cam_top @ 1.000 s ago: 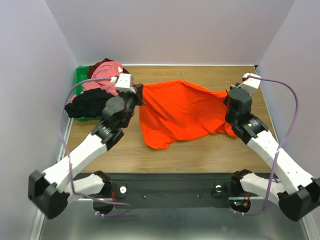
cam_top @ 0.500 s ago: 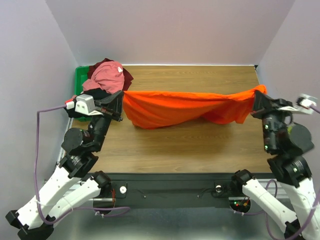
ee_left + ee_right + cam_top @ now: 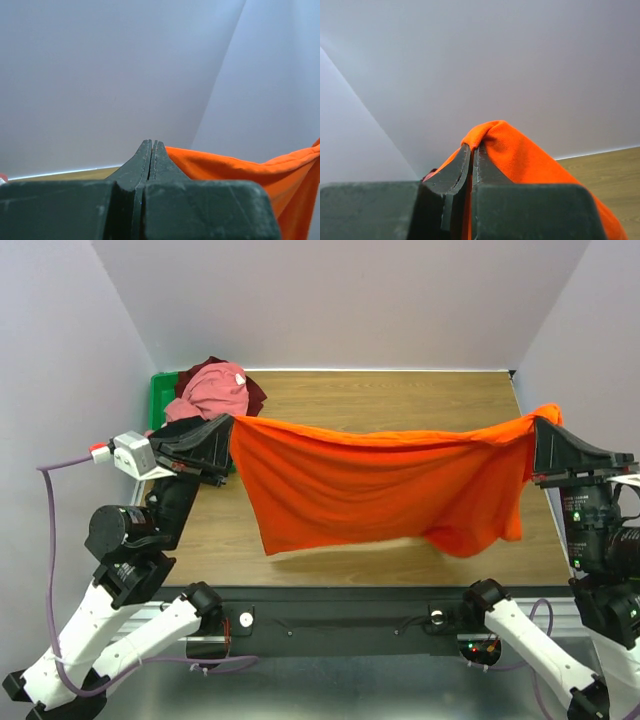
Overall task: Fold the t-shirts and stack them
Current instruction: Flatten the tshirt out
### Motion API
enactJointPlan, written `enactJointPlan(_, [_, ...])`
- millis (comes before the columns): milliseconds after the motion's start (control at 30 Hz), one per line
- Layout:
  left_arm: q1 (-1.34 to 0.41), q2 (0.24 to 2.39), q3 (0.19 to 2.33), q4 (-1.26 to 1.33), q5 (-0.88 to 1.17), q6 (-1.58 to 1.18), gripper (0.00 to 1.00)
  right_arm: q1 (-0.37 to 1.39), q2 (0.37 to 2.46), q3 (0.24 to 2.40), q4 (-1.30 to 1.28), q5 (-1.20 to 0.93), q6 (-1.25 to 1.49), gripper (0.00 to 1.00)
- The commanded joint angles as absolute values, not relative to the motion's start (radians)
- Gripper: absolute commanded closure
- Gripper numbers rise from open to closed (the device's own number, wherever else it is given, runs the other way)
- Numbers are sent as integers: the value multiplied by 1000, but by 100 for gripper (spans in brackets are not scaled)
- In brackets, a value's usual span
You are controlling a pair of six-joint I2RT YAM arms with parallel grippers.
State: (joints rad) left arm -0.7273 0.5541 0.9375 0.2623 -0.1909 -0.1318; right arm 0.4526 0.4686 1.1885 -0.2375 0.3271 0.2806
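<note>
The bright orange t-shirt [image 3: 380, 485] hangs stretched in the air between my two grippers, above the wooden table. My left gripper [image 3: 230, 425] is shut on its left top corner. My right gripper [image 3: 540, 425] is shut on its right top corner. In the left wrist view the shut fingertips [image 3: 151, 145] have orange cloth [image 3: 240, 167] running off to the right. In the right wrist view orange cloth [image 3: 520, 150] drapes over the shut fingertips [image 3: 472, 147]. A pink t-shirt [image 3: 212, 390] and a dark maroon one [image 3: 255, 395] are heaped at the back left.
A green plastic bin [image 3: 157, 400] sits at the back left corner under the heaped shirts. The wooden table [image 3: 400, 395] is walled in by pale walls on the left, back and right. The arm bases stand at the near edge.
Both grippers have risen and pulled apart with the orange shirt. The shirt, earlier bunched low over the table, now hangs open as a wide sheet.
</note>
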Motion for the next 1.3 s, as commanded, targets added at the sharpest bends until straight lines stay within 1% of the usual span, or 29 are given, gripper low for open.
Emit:
enactJointPlan(0, [-732, 604, 992, 336, -235, -68, 100, 449, 560, 1235, -158, 337, 244, 99])
enactJointPlan(100, [-732, 707, 1015, 354, -328, -8, 100, 449, 698, 1239, -143, 428, 219, 99])
enactJointPlan(233, [-720, 920, 1051, 368, -417, 52, 100, 449, 892, 1229, -112, 603, 207, 99])
enactJointPlan(400, [-631, 1095, 1135, 390, -374, 58, 100, 446, 1128, 1273, -48, 701, 176, 99])
enactJointPlan(533, [-588, 1189, 1218, 391, -339, 77, 100, 436, 1245, 1377, -31, 709, 126, 99])
enactJointPlan(633, [-578, 1200, 1265, 388, -324, 97, 100, 434, 1282, 1451, -18, 715, 88, 99])
enactJointPlan(733, [-577, 1189, 1316, 368, -321, 130, 100, 433, 1273, 1495, -15, 706, 69, 99])
enactJointPlan(833, [-575, 1161, 1351, 353, -290, 153, 100, 433, 1232, 1494, -11, 678, 61, 99])
enactJointPlan(967, [-575, 1088, 1327, 342, -198, 153, 100, 434, 1122, 1456, -9, 644, 46, 99])
enactJointPlan(1000, [-575, 1069, 1318, 336, -183, 152, 100, 434, 1062, 1444, -9, 635, 45, 99])
enactJointPlan(1167, [-577, 904, 1249, 324, -88, 117, 100, 434, 872, 1349, -9, 525, 66, 99])
enactJointPlan(1267, [-578, 835, 1256, 290, -43, 100, 100, 434, 770, 1330, -9, 477, 77, 99])
